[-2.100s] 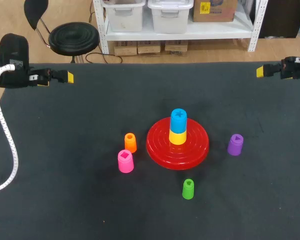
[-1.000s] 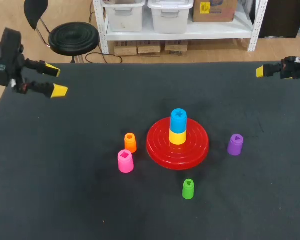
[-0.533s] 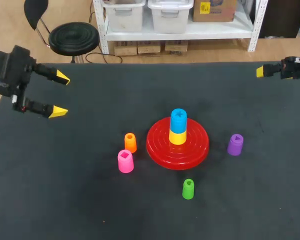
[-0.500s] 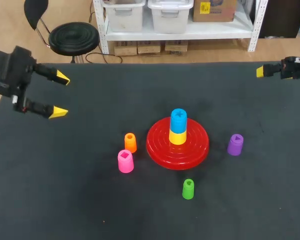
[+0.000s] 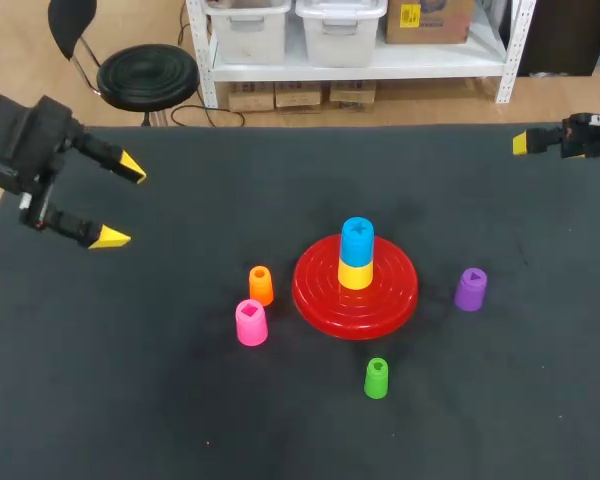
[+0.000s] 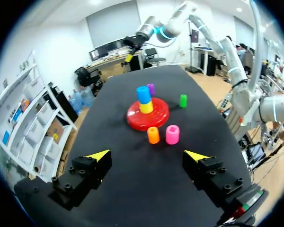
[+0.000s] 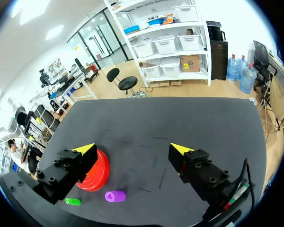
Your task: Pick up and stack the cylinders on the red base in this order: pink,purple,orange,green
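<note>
The red base (image 5: 356, 290) sits mid-table with a yellow cylinder (image 5: 355, 274) and a blue one (image 5: 357, 240) stacked on it. The pink cylinder (image 5: 251, 323) and the orange cylinder (image 5: 261, 285) stand left of the base, the purple one (image 5: 470, 289) to its right, the green one (image 5: 377, 378) in front. My left gripper (image 5: 120, 202) hangs open over the table's left part, well left of the orange cylinder; its wrist view shows the base (image 6: 147, 113), orange (image 6: 153, 135) and pink (image 6: 173, 134) ahead of the open gripper (image 6: 147, 155). My right gripper (image 7: 132, 148) is open at the table's far right corner, the purple cylinder (image 7: 115, 196) ahead of it.
The black table (image 5: 180, 400) carries only the base and the cylinders. Only one yellow fingertip (image 5: 521, 143) of the right gripper shows in the head view, at the far right edge.
My left gripper has swung from the far left corner inward over the table, turning. The right arm and all cylinders have stayed where they were.
</note>
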{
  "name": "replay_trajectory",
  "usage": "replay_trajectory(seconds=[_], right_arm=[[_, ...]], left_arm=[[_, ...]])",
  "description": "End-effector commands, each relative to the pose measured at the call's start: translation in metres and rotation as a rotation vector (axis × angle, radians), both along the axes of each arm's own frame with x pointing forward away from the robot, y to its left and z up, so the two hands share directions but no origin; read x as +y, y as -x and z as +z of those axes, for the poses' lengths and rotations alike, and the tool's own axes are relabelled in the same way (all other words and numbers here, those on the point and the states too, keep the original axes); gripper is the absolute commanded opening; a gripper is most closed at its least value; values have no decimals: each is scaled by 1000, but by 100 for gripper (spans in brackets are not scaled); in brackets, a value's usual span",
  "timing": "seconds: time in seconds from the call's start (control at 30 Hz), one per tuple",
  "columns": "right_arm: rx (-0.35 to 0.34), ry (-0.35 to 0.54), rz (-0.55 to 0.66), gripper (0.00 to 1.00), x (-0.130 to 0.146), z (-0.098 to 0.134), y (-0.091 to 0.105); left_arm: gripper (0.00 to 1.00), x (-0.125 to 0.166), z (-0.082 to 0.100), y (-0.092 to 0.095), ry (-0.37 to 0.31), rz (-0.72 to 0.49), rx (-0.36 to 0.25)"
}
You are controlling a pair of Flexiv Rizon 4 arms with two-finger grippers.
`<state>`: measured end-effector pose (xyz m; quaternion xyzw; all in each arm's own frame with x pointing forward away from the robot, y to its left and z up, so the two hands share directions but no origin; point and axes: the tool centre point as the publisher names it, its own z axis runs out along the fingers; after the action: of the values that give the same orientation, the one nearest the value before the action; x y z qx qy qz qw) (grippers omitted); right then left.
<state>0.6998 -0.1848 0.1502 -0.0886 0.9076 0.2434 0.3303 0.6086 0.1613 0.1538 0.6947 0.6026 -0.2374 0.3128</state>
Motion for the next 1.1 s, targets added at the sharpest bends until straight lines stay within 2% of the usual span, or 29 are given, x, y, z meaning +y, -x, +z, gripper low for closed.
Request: replay_trajectory(seconds=[0.03,0.27,0.57,1.07,1.1], right_arm=[[0,-1,0,100,0,0,0],[0,-1,0,100,0,0,0],[0,-1,0,100,0,0,0],[0,-1,0,100,0,0,0],[-2,27,12,100,0,1,-1]], left_arm=[[100,1,1,2,-17,14,-14],[100,2,-7,4,-15,37,-12],[100,2,-14,7,-27,4,-10],[100,3,-10,8,-12,0,-25],[100,3,-10,8,-12,0,-25]])
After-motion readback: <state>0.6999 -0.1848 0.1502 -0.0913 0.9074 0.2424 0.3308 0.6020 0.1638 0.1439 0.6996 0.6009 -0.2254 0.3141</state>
